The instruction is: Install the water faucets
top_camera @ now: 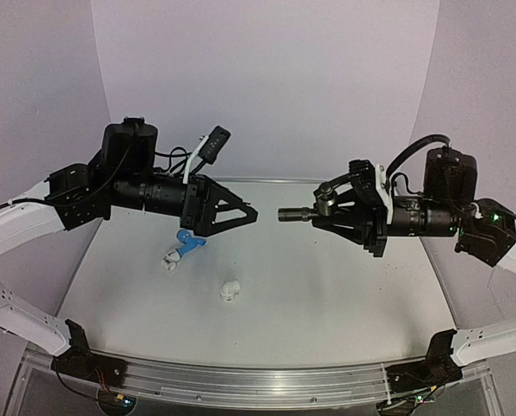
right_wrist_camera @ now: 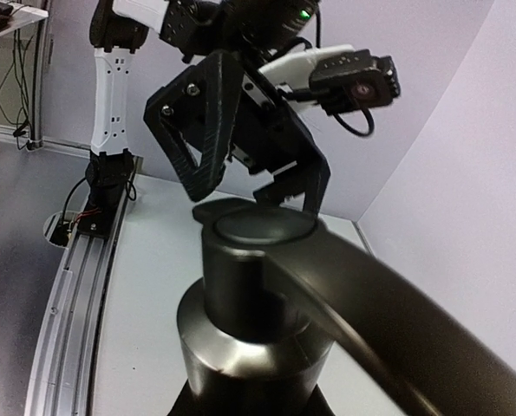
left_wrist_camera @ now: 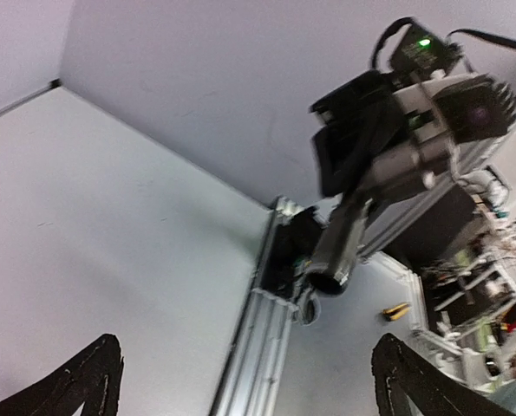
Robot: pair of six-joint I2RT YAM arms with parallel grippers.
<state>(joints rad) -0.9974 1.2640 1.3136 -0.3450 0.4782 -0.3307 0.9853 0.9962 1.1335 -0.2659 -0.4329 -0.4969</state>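
Holding the grey metal tap (top_camera: 299,214) tight, the right gripper (top_camera: 327,212) has it level in the air above the table (top_camera: 327,295), with its end pointing at the left gripper (top_camera: 244,212). The left gripper's fingers (left_wrist_camera: 88,381) are wide apart with nothing in them. The blue tap (top_camera: 188,240) lies on the table, nearer the left edge, touching a small white piece (top_camera: 171,258). A second white piece (top_camera: 230,289) lies closer to the front edge.

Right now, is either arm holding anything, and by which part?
The right gripper is shut on the metal faucet, gripping its body near the lever, with the barrel sticking out. The left gripper is open and empty.
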